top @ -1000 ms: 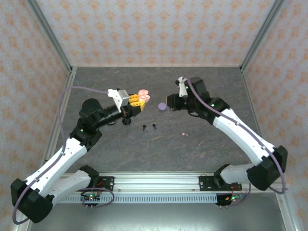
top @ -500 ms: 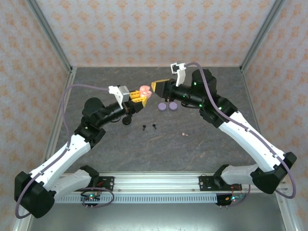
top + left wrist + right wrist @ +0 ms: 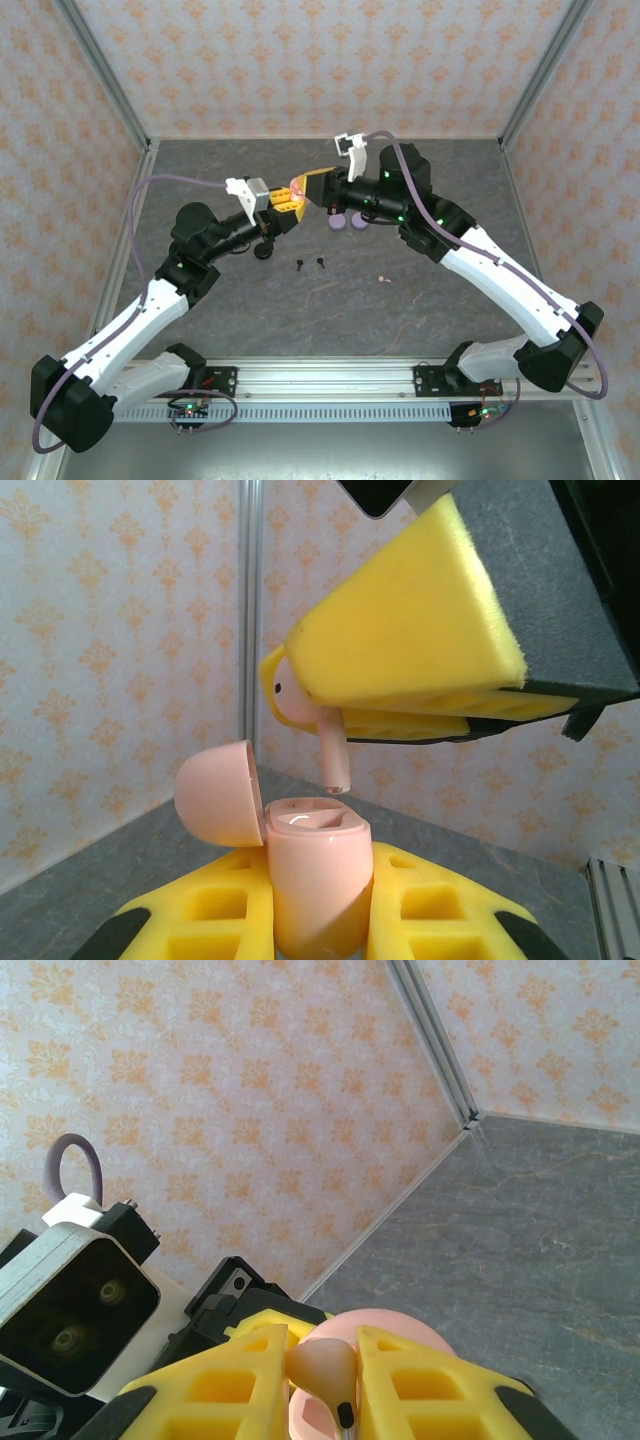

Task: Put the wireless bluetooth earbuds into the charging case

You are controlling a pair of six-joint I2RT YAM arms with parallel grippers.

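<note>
From above, the left gripper [image 3: 289, 204], with ribbed yellow fingers, is clamped on a glossy pink rounded plastic charging case [image 3: 297, 188] held over the grey stone-patterned table [image 3: 430, 320]. The right gripper [image 3: 316, 186] meets it tip to tip. Two matte lilac disc-shaped cases [image 3: 340, 222], two tiny black stemmed earbuds [image 3: 300, 265] and a loose pink bud [image 3: 382, 278] lie on the table.

In the left wrist view, the case stands upright with its domed lid [image 3: 218, 792] hinged open. A smooth pale-pink stemmed earbud [image 3: 333, 750] hangs stem-down just above the well, its head pinched between porous yellow foam pads [image 3: 400, 630].

In the right wrist view, the waffle-moulded fingers are closed on the bud's bulbous head.
</note>
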